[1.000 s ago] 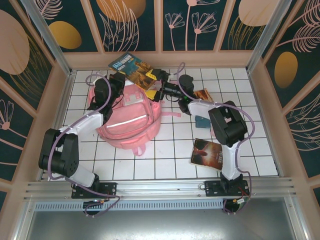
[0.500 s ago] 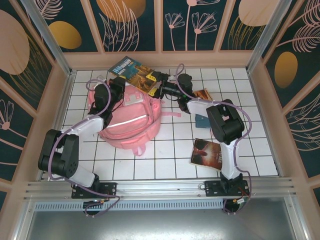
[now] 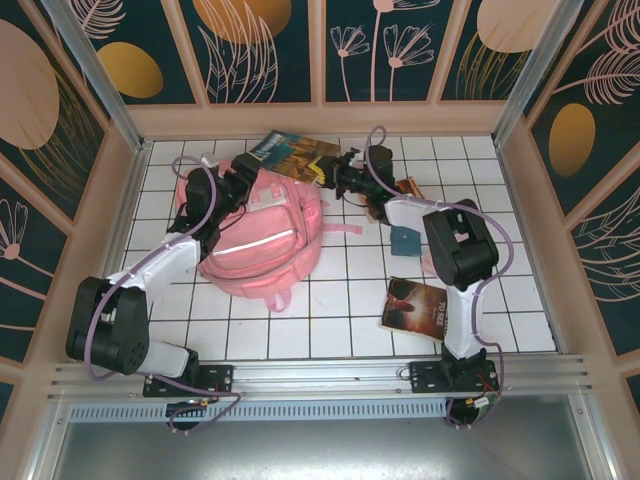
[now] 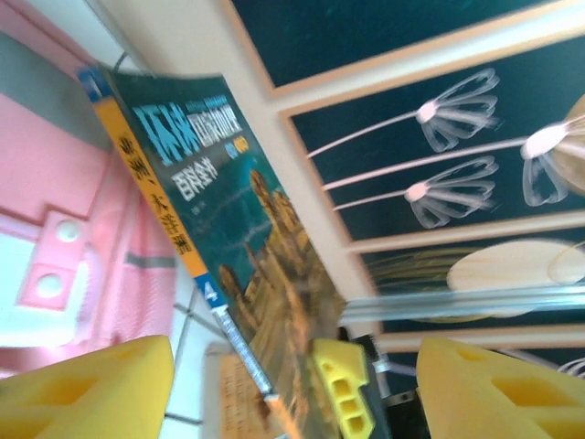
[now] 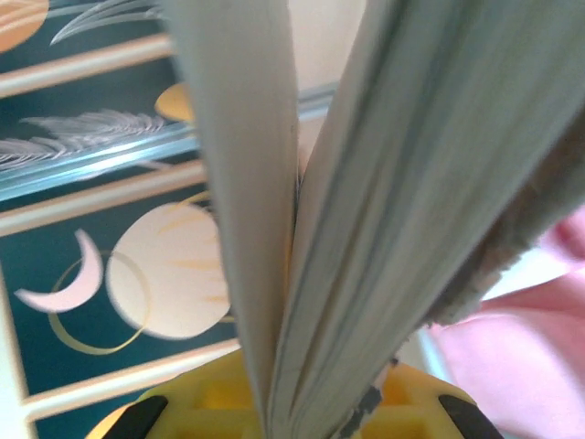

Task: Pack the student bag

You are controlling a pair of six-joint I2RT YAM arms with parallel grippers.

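Bright, even light; wrist views blurred

This is a robot laboratory test cell. A white surface ruled into a square grid is boxed in at 9, 12 and 3 o'clock by dark teal wall panels painted with pale flowers and golden ovals. The panels sit in pale wooden frames. Bare aluminium posts rise at the far corners. At 6 o'clock a slotted aluminium rail carries the bolted bases of two black-and-white jointed robot arms.
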